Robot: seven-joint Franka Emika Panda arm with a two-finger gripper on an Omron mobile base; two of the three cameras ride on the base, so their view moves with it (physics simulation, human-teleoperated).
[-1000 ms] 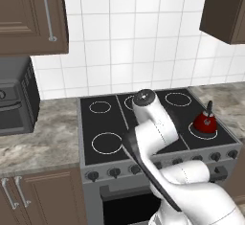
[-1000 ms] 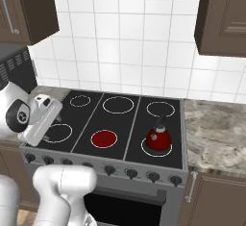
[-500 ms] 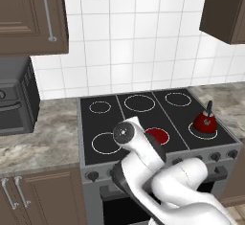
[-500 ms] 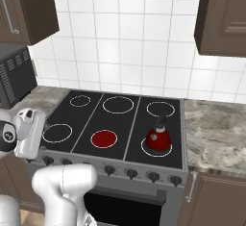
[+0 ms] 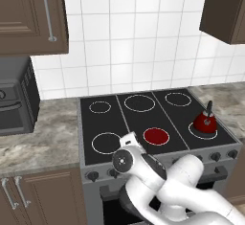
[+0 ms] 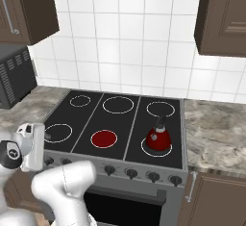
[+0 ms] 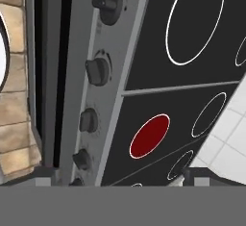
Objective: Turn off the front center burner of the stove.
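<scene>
With the front center burner [image 5: 156, 136] glowing red, the gripper [image 7: 115, 176], fingers apart, risks turning a neighbouring knob [image 7: 97, 69] on the stove [image 5: 102, 123].

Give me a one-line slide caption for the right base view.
Front center burner glows red on the stove, a red kettle sits on the front right ring, and the arm hangs low at left.

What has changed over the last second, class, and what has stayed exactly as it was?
The arm has swung down from above the back of the stove toward its front left edge, bringing the gripper close to the knobs. Nothing was grasped. The front center burner still glows red, and the red kettle hasn't moved.
</scene>
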